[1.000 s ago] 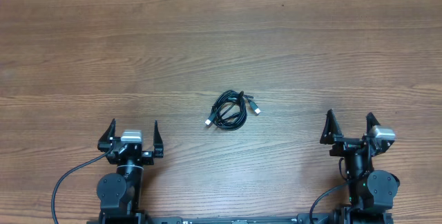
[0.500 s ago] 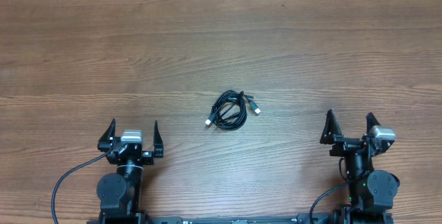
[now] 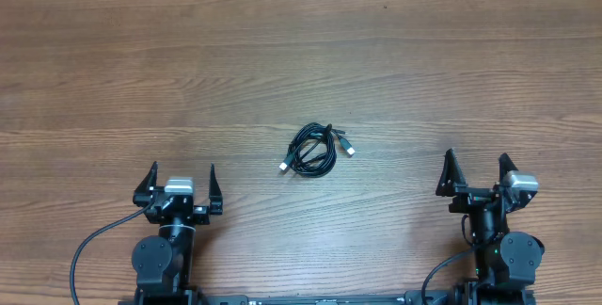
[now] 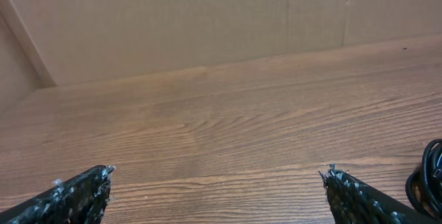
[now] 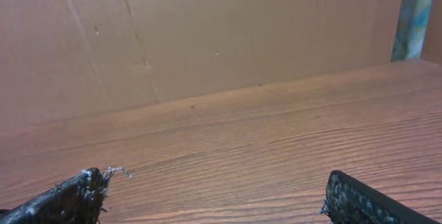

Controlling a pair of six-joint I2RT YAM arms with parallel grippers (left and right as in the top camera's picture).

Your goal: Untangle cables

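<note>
The cables (image 3: 313,150) lie as a small black coil with silvery plug ends in the middle of the wooden table. A sliver of the coil (image 4: 429,179) shows at the right edge of the left wrist view. My left gripper (image 3: 181,183) sits near the front edge, left of and nearer than the coil, open with nothing between its fingers (image 4: 83,189). My right gripper (image 3: 477,175) sits at the front right, open and empty too. The right wrist view shows only bare wood between its fingers (image 5: 76,193), no cable.
A cardboard wall (image 4: 207,23) stands along the table's far edge. Thick black wires (image 3: 94,244) run from the arm bases at the front edge. A greenish post (image 5: 416,16) stands at the far right in the right wrist view.
</note>
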